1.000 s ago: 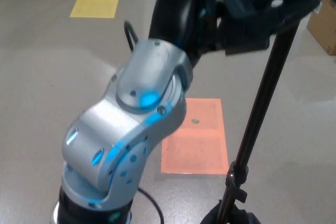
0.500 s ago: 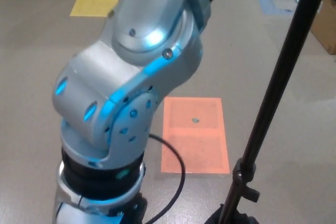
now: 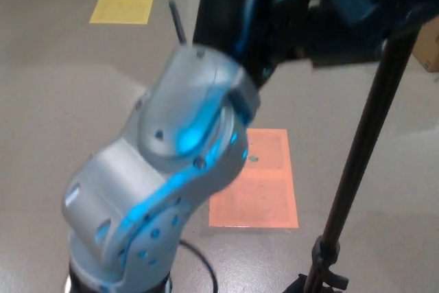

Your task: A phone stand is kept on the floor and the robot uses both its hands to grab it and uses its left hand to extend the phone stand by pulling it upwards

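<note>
The stand point(image 3: 363, 149) rises as a thin black pole on the right of the view, leaning slightly, from a clamp knob near the bottom edge up to the top right corner. Its foot is cut off by the frame. At its upper end, a dark blurred mass that is the left hand point(image 3: 343, 12) sits against the pole; whether its fingers close on the stand cannot be told through the blur. The silver left arm point(image 3: 164, 176), lit with blue lights, fills the centre and lower left. A black cable point(image 3: 202, 269) curls beside its base. Behind it, an orange square point(image 3: 264, 183) lies on the grey floor point(image 3: 62, 94), and a yellow square point(image 3: 127, 1) lies at the upper left. A cardboard box point(image 3: 431, 46) shows at the right edge.
</note>
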Available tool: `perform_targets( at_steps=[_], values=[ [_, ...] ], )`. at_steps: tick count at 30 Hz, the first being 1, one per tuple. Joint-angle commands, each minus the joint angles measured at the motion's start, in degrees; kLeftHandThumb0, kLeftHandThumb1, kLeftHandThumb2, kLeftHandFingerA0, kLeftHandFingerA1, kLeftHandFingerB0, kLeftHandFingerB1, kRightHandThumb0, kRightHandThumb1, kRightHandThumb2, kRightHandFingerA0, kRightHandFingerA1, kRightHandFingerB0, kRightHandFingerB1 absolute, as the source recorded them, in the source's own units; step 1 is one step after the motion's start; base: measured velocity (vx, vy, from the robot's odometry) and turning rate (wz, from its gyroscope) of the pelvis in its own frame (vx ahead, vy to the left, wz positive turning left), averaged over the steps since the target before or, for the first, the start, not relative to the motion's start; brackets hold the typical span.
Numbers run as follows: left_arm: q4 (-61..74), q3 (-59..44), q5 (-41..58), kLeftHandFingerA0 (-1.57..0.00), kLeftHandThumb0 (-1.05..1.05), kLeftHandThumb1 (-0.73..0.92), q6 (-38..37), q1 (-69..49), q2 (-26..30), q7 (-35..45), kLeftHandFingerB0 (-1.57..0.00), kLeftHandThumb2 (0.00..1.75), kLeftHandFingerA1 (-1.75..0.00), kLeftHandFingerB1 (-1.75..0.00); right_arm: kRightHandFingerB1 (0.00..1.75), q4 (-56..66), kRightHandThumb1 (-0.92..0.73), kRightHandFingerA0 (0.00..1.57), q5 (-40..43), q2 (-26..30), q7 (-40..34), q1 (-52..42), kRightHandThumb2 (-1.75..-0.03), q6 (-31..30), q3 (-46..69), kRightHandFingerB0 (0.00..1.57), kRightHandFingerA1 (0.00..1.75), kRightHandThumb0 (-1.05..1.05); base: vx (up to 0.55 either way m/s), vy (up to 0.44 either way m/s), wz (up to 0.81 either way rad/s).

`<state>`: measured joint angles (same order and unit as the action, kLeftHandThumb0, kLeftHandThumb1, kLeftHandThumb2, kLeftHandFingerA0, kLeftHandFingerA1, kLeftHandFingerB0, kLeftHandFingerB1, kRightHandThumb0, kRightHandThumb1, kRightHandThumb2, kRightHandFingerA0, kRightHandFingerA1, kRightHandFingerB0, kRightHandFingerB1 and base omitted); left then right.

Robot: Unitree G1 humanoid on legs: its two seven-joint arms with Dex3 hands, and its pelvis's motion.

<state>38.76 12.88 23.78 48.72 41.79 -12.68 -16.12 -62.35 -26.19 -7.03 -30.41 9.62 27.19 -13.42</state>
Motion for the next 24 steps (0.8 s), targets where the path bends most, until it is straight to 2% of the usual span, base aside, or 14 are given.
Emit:
perform_targets(
  at_steps=[1, 3, 7, 14, 21, 22, 23, 24],
  values=[
    [-2.1, 8.2, 1.9, -0.75, -0.16, 0.71, -18.4, -36.6, 0.2, 6.0, -0.63, 0.55, -1.75, -1.75, 1.75, 2.4, -0.67, 1.04, 1.8, 1.0, -0.2, -1.5, -0.6, 1.0, 0.6, 0.97, 1.75, -0.41, 0.0, 0.0, 0.0],
    [-2.1, 8.5, 1.5, -0.75, -0.16, 0.71, -18.9, -37.1, 0.0, 6.4, -0.63, 0.55, -1.75, -1.75, 1.75, 2.5, -0.67, 1.04, 1.7, 1.0, -0.1, -1.5, -0.6, 1.0, 0.7, 0.97, 1.75, -0.41, 0.0, 0.0, 0.0],
    [-5.6, 10.1, -0.3, -0.72, -0.18, 0.69, -24.9, -46.1, 2.6, 10.1, -0.59, 0.57, -1.75, -1.74, 1.75, 1.9, -0.67, 1.08, 1.6, 1.0, 0.1, -1.4, -0.6, 1.6, 0.6, 0.98, 1.75, -0.42, 0.0, 0.0, 0.0],
    [-7.9, 11.0, -3.7, -0.72, -0.23, 0.68, -28.1, -49.1, 4.6, 10.6, -0.61, 0.56, -1.75, -1.72, 1.75, 1.4, -0.66, 1.09, 1.9, 0.7, 0.3, -1.1, -0.62, 1.0, 1.0, 0.98, 1.75, -0.39, 0.0, 0.0, 0.0],
    [-11.4, 10.6, -4.1, -0.75, -0.2, 0.68, -31.2, -51.5, 3.6, 11.8, -0.63, 0.56, -1.75, -1.75, 1.75, 1.4, -0.66, 1.07, 2.4, 0.8, 1.1, -1.2, -0.63, 0.8, 1.4, 0.95, 1.75, -0.37, 0.0, 0.0, 0.0],
    [-12.3, 10.5, -4.3, -0.76, -0.23, 0.67, -31.9, -52.5, 3.8, 12.3, -0.62, 0.56, -1.75, -1.75, 1.75, 1.2, -0.63, 1.05, 2.3, 0.9, 1.1, -1.4, -0.68, 1.1, 1.2, 0.96, 1.75, -0.39, 0.0, 0.0, 0.0],
    [-12.5, 10.5, -4.5, -0.75, -0.23, 0.68, -32.0, -52.8, 3.8, 12.3, -0.61, 0.55, -1.75, -1.75, 1.75, 1.3, -0.67, 1.05, 2.7, 0.8, 1.5, -1.5, -0.61, 0.6, 1.6, 0.95, 1.75, -0.4, 0.0, 0.0, 0.0],
    [-12.6, 10.5, -4.6, -0.75, -0.23, 0.68, -32.2, -53.0, 3.8, 12.4, -0.61, 0.55, -1.75, -1.75, 1.75, 1.4, -0.67, 1.05, 2.9, 0.7, 1.7, -1.5, -0.61, 0.3, 1.7, 0.95, 1.75, -0.4, 0.0, 0.0, 0.0]
  ],
)
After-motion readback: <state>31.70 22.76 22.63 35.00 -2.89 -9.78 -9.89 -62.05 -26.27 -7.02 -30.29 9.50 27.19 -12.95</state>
